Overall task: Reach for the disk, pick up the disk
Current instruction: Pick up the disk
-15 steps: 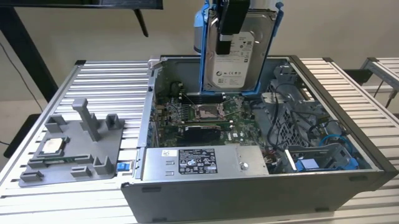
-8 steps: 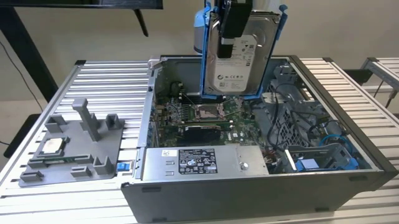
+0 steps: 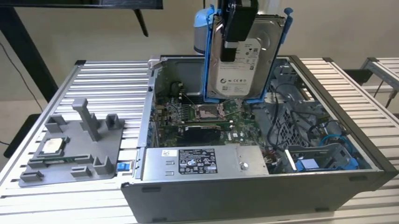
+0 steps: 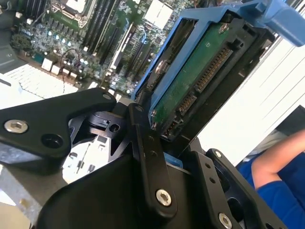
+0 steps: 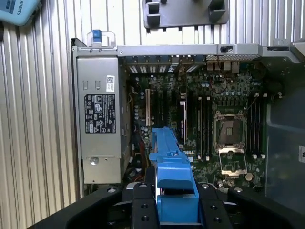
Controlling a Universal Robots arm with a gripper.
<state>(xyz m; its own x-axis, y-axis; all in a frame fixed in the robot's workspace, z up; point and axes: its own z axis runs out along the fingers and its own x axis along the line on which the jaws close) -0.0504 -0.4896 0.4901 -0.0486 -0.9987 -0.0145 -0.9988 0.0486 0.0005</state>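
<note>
1. Disk: flat rect. silver-grey metal slab w/ white label, framed by blue plastic rails; hangs upright in the air above the open computer case, clear of the motherboard below.
2. Gripper: matte black, fingers clamped on the disk's top edge in the exterior view. In the second wrist view, black bolted finger links press vs. the disk's green circuit-board underside and its connector end.
3. First wrist view: blue rail sticks out between the black gripper parts, over the motherboard.
4. Case: grey sheet metal, hard straight rims; silver PSU box w/ label fills the near side. Cables + blue bracket crowd the exterior view's right.
5. Table: ribbed aluminium slats. Grey plastic fixture w/ upright posts sits at the exterior view's left, well apart from the disk.
6. Room around the disk is open on all sides; case walls lie below it.
</note>
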